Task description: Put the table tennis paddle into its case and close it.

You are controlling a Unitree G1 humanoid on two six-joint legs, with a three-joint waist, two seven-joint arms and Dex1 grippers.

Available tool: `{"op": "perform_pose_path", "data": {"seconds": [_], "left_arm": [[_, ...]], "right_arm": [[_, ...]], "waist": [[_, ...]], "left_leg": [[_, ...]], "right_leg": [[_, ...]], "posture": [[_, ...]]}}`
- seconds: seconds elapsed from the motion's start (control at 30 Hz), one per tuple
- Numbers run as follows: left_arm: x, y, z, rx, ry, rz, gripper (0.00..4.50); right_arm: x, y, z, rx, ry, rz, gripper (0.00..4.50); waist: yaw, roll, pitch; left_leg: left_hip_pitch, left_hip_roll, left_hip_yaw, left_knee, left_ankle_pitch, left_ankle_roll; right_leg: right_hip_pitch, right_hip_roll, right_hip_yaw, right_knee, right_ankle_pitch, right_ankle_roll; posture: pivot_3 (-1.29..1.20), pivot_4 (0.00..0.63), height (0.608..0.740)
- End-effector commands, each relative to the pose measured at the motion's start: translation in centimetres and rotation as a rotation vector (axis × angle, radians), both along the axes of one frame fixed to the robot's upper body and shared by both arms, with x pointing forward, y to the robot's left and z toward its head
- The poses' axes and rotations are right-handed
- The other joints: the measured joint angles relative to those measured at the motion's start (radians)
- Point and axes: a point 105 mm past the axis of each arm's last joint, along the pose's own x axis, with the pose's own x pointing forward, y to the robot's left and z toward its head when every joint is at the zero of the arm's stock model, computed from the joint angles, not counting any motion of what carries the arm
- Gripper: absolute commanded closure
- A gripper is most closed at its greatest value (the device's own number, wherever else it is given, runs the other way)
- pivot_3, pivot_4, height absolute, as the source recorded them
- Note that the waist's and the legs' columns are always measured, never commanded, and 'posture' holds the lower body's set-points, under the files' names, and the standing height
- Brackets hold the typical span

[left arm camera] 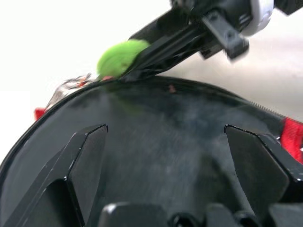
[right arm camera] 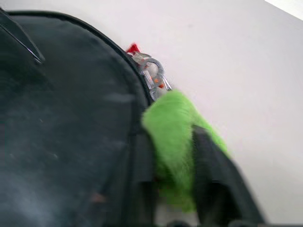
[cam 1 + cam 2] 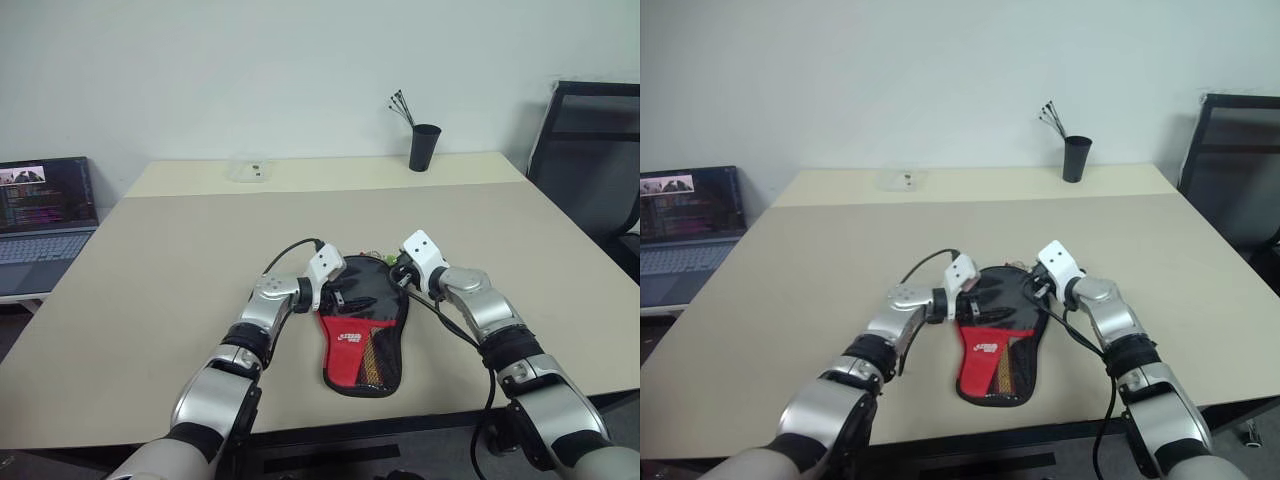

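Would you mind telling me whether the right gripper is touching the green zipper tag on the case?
Touching: in the right wrist view the right gripper has its black fingers pressed against both sides of the green zipper tag at the edge of the case.

you see the case (image 3: 362,335) lying flat on the surface (image 3: 180,290), black round part away from you, red logo panel toward you; its fuzzy green zipper tag (image 2: 176,142) sits at the far rim.

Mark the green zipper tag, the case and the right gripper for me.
green zipper tag (image 2: 175,137), right wrist view: middle of the fuzzy green tag.
case (image 3: 362,345), left eye view: red lower panel by the white logo.
right gripper (image 1: 142,64), left wrist view: black fingertips closed on the tag.
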Motion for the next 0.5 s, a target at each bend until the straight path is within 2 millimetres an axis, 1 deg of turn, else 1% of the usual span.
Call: {"op": "perform_pose_path", "data": {"seconds": [0.03,0.17,0.3,0.5], "left_arm": [[0.0,-0.8,-0.1,0.017,-0.005,-0.019,0.18],[-0.2,-1.0,-0.9,0.025,0.021,-0.025,0.18],[-0.5,-1.0,-1.5,0.022,0.044,-0.027,0.18],[-1.0,-0.1,-2.3,0.026,0.064,-0.033,0.18]], "right_arm": [[0.4,-0.6,1.9,0.028,-0.051,-0.024,4.47],[0.3,-0.8,2.1,0.039,-0.043,-0.027,4.47],[-0.1,-1.2,2.2,0.092,-0.011,-0.042,4.47],[-0.9,-0.6,2.4,0.242,0.077,-0.005,4.47]], "waist": [[0.000,0.000,0.000],[0.000,0.000,0.000],[0.001,0.000,0.000],[0.001,0.000,0.000]], "left_leg": [[0.000,0.000,0.000,0.000,0.000,0.000],[0.000,0.000,0.000,0.000,0.000,0.000],[0.000,0.000,0.000,0.000,0.000,0.000],[0.001,0.000,0.000,0.000,0.000,0.000]], "right_leg": [[0.000,0.000,0.000,0.000,0.000,0.000],[0.000,0.000,0.000,0.000,0.000,0.000],[0.001,0.000,0.000,0.000,0.000,0.000],[0.001,-0.001,0.000,0.000,0.000,0.000]], "posture": [[0.00,0.150,0.740],[0.00,0.150,0.740],[0.00,0.150,0.740],[0.00,0.150,0.740]]}}
